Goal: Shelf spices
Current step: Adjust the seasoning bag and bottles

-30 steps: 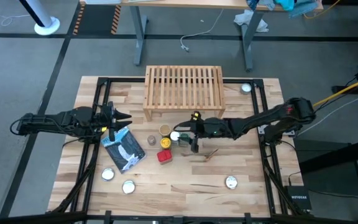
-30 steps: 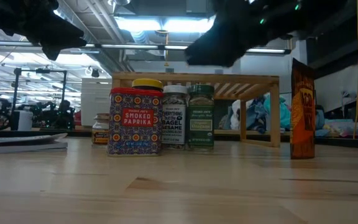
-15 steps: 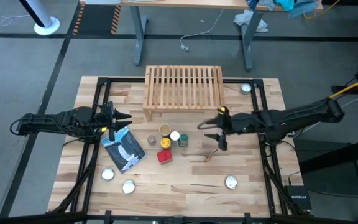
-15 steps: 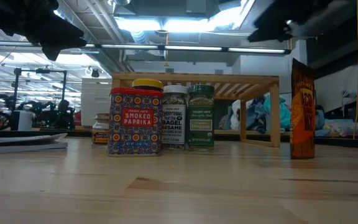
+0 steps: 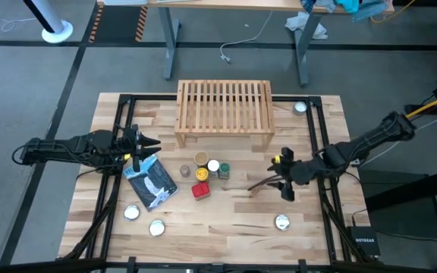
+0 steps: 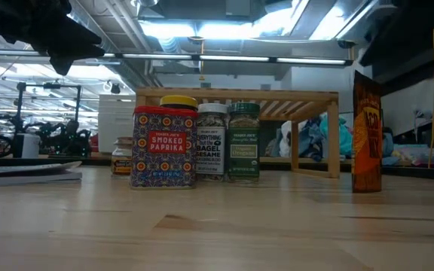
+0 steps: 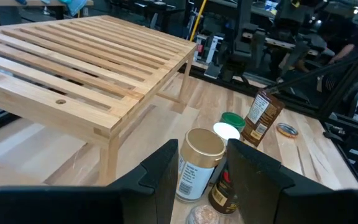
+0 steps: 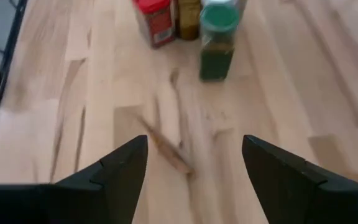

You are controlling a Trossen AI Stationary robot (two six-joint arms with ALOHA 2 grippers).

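Spices clustered on the counter (image 5: 226,227) before the shelf (image 5: 224,110).
Right tool (image 5: 286,180) hangs open and empty beside the orange packet (image 5: 258,185); left tool (image 5: 147,142), slightly parted and empty, hovers over a pouch (image 5: 152,180). Jars (image 5: 210,167) and red tin (image 5: 200,189) stand together.

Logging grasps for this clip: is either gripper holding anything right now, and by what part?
Nothing is held. The right gripper hangs open near the packet; the left gripper is empty, beside the shelf.

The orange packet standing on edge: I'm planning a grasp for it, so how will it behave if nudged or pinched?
The orange packet stands tall and thin on a narrow base, so a sideways nudge would probably tip it. It looks flat and flexible, likely light, so it may buckle under a pinch. The open right gripper hovers near it.
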